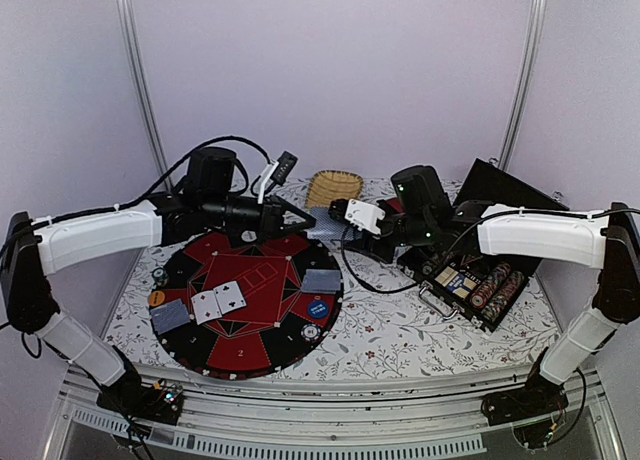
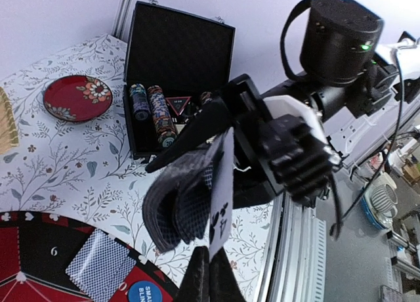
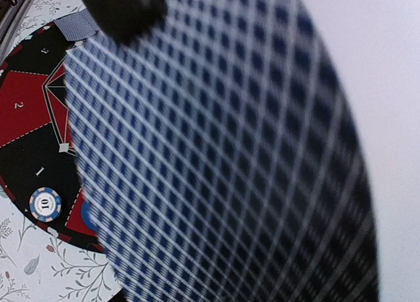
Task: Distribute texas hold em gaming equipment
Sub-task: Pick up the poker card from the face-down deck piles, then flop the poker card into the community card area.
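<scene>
My right gripper is shut on a bent deck of blue-backed cards above the far right edge of the round poker mat. My left gripper is shut on one white card with black clubs, pinched at its lower edge and standing apart from the deck's front. In the right wrist view the deck's back covers the middle of the frame and hides most of the fingers. Two face-up cards, face-down cards, a blue button and a white chip lie on the mat.
An open black case with rows of chips stands at the right. A woven basket sits at the back centre. A dark-red plate lies on the flowered cloth to its right. An orange chip rests at the mat's left rim.
</scene>
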